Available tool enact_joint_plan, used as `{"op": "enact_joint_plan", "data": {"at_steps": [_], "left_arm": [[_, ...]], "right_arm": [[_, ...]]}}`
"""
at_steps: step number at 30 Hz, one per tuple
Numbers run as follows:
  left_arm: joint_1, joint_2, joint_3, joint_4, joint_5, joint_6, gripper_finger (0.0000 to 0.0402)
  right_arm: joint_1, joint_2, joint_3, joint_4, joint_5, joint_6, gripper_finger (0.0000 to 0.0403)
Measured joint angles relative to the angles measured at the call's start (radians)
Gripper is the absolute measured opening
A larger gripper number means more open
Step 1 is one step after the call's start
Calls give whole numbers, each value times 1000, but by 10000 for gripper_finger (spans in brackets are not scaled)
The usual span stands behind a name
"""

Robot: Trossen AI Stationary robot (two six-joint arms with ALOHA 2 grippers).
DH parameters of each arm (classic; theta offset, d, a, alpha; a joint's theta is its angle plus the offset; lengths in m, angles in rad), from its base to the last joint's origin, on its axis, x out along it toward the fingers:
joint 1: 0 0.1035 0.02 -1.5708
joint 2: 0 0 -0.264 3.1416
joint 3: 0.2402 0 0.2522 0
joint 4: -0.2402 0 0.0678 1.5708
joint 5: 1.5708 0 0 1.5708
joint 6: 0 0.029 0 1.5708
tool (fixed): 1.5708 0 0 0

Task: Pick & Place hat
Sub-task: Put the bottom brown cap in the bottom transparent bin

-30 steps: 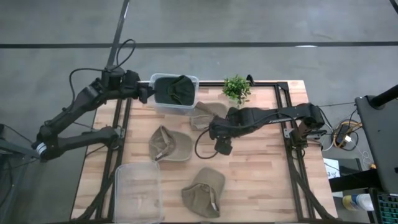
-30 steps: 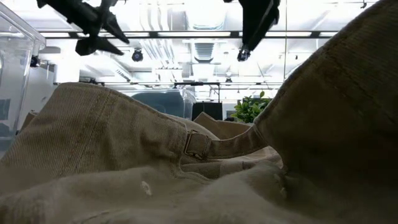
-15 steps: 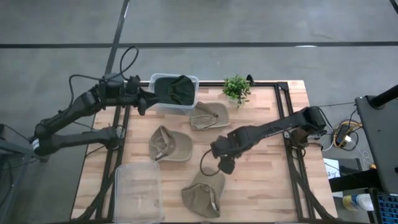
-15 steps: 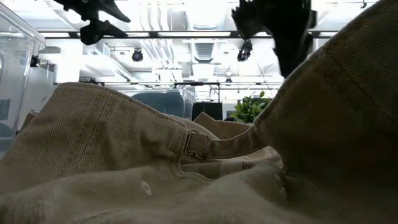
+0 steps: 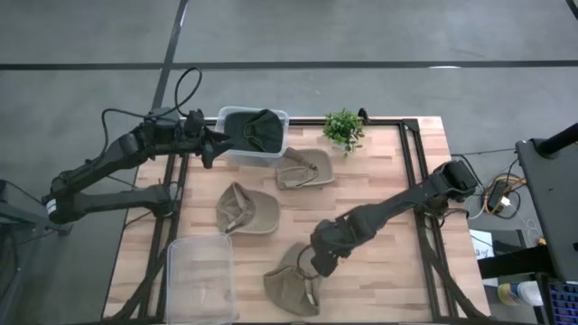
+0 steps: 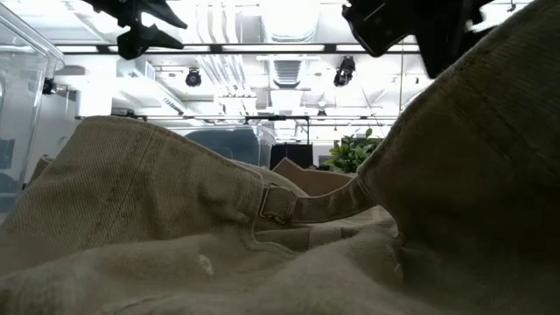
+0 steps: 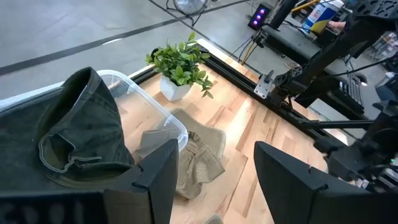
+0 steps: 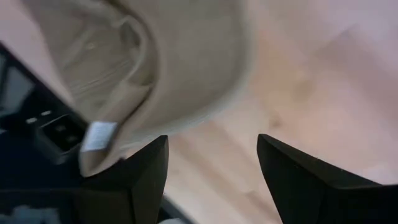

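Observation:
Three tan hats lie on the wooden table: one near the near edge (image 5: 293,282), one in the middle (image 5: 246,209), one toward the far edge (image 5: 302,169). A dark green hat (image 5: 256,130) sits in a clear bin (image 5: 281,116) at the far edge. My right gripper (image 5: 316,263) hovers open over the far rim of the near tan hat (image 8: 155,62), fingers pointing down, touching nothing that I can see. My left gripper (image 5: 209,145) is open, just left of the bin, looking at the green hat (image 7: 81,130).
An empty clear bin (image 5: 200,275) stands at the near left corner. A small potted plant (image 5: 343,128) stands at the far edge beside the hat bin. Black frame rails (image 5: 417,194) run along the table's sides. Bare wood shows right of the hats (image 5: 379,262).
My right gripper has swung from the table's middle toward the near edge and down, ending over the near tan hat. My left gripper has moved a little toward the near edge and up, still left of the hat bin. The hats have stayed where they were.

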Motion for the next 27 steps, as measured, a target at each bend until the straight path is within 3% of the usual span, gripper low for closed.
{"op": "enact_joint_plan", "data": {"at_steps": [11,27], "left_arm": [[-2,1,0,12,0,38,202],[-2,18,0,43,1,56,202]], "right_arm": [[58,0,-127,237,10,214,237],[50,0,-323,592,76,255,218]]}}
